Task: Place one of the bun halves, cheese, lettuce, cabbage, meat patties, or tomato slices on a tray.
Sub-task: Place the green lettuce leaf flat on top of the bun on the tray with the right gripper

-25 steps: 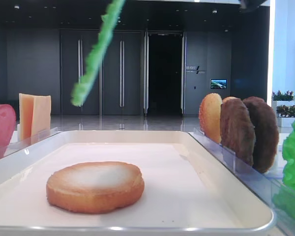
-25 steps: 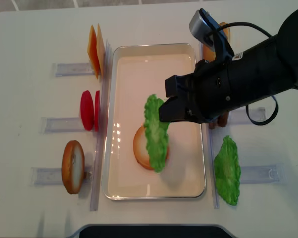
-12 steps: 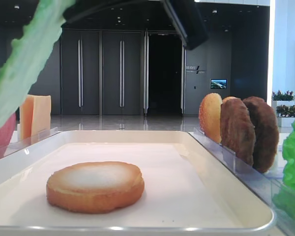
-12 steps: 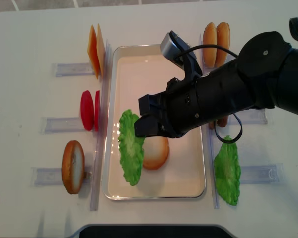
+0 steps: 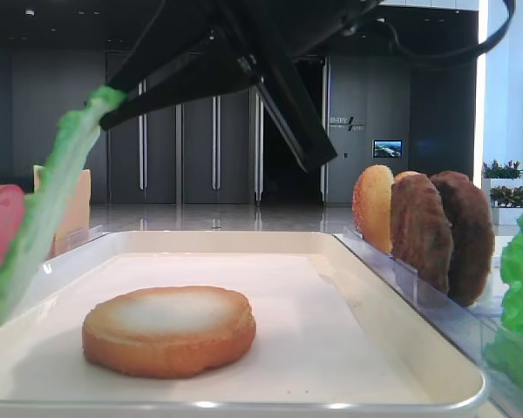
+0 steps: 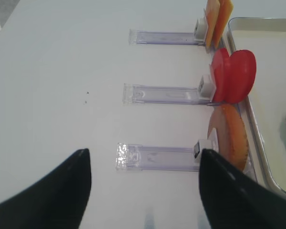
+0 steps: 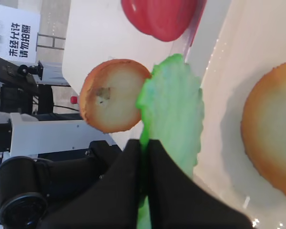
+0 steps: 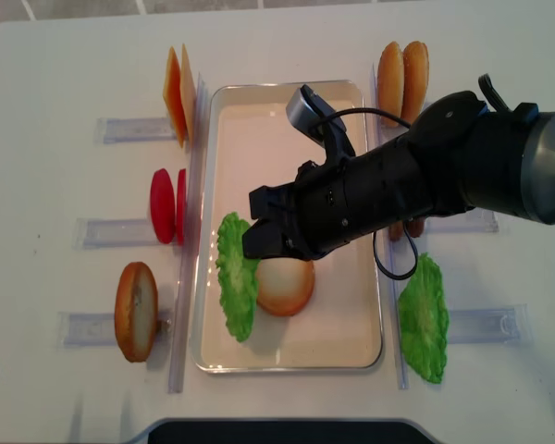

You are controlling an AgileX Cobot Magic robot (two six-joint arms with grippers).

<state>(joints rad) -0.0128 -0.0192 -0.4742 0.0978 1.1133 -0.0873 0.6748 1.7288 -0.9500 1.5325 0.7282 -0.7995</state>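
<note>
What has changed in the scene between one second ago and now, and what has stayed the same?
The right gripper carried the lettuce leftward across the tray, from above the bun half to the tray's left edge, and lowered it. It is still shut on the leaf. The bun half, the standing food pieces and the second lettuce leaf did not move.

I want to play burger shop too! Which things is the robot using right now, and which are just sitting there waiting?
Being used:
- lettuce leaf, pinched in the right tool
- tray
- bun half lying in the tray

Just waiting in the racks:
- cheese slices
- tomato slices
- bun on the left
- buns at the back right
- second lettuce leaf
</note>
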